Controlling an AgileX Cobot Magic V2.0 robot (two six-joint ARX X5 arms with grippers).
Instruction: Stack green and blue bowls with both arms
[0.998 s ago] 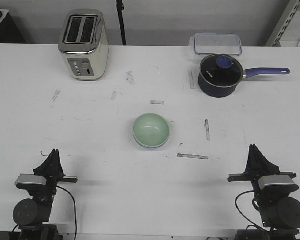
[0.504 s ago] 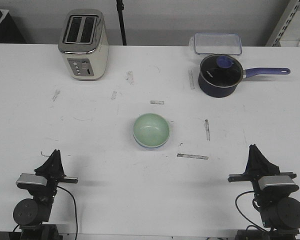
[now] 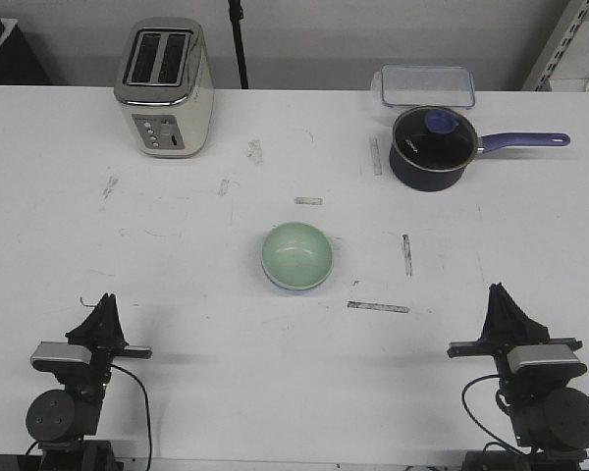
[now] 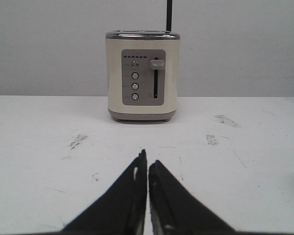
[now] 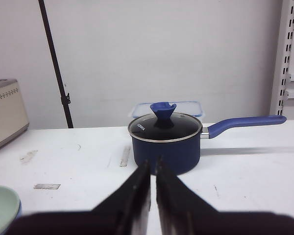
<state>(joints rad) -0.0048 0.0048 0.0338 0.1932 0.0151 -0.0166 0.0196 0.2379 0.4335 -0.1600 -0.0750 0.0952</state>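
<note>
The pale mint green bowl sits at the table's middle, inside the periwinkle blue bowl, of which only a thin rim shows below it. The green bowl also shows at the edge of the right wrist view, with a sliver of the blue bowl beside it. My left gripper is shut and empty near the table's front left, far from the bowls; it shows in the left wrist view. My right gripper is shut and empty at the front right; it shows in the right wrist view.
A cream toaster stands at the back left, straight ahead of my left gripper. A dark blue lidded saucepan with a long handle stands at the back right. A clear lidded container lies behind it.
</note>
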